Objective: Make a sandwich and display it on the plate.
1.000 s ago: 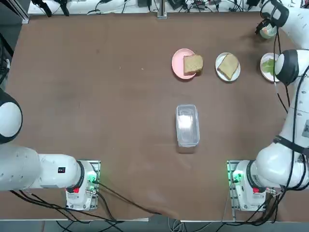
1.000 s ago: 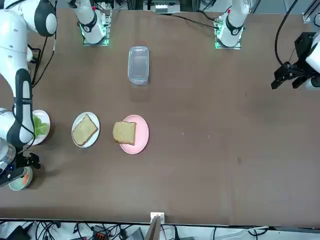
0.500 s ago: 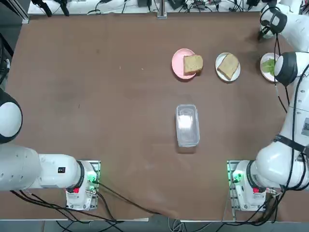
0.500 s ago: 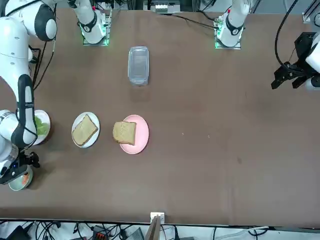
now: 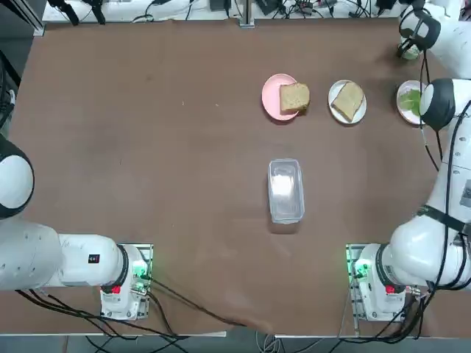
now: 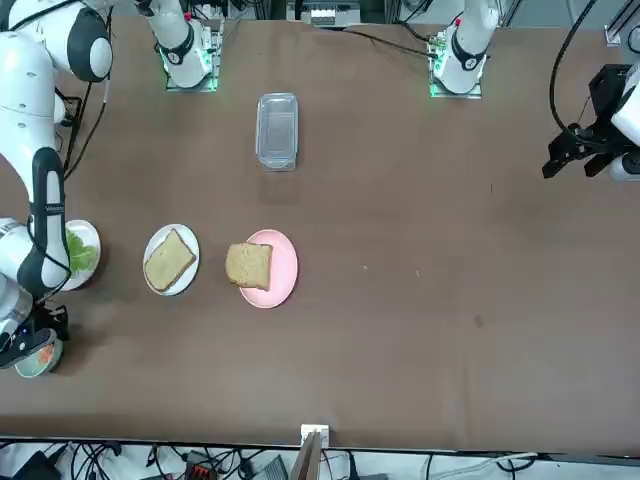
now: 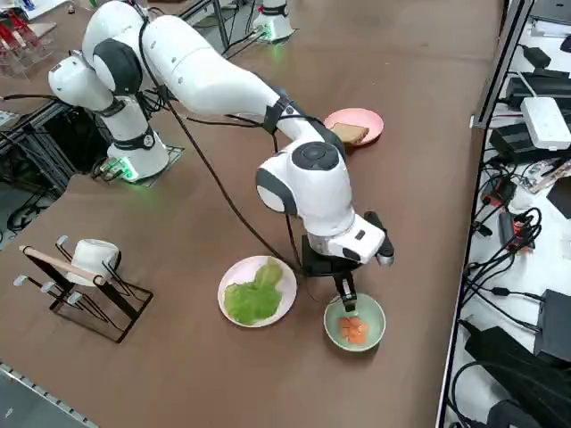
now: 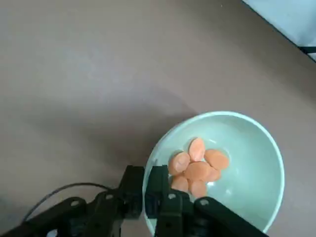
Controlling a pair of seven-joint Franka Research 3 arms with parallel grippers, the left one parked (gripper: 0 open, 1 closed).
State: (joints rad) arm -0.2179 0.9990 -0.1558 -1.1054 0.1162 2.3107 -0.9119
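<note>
"While the sandwich lies in parts across the desk (image 5: 184, 169), what is the right gripper (image 8: 146, 173) doing?" the first onlooker asks.

"Its two fingers are shut on the rim of a pale green bowl (image 8: 247, 192) — thin wall between them — at the desk's far right," the second replies. "Orange pieces (image 8: 197, 170) are clustered inside that bowl."

"And the bread?"

"One slice (image 5: 347, 101) rests on the plain white plate (image 5: 332, 95), between the pink plate (image 5: 269, 95) and the lettuce plate (image 7: 228, 275). The other slice (image 5: 294, 98) lies on the pink plate, its edge reaching past the rim on the side toward the white one."

"Where is the green leaf?"

"Lettuce (image 7: 253, 300) lies crumpled on the pale round plate near the bowl, closer to the robot's base. The plates stand apart from one another, along the far part of the desk."

"What else is in the scene?"

"A clear plastic box (image 5: 285, 191) sits near the middle of the desk, nearer the arms than the bread. Off to the robot's right — seen from the side — a dark rack (image 7: 120, 335) stands with a white cup (image 7: 95, 259)."
</note>
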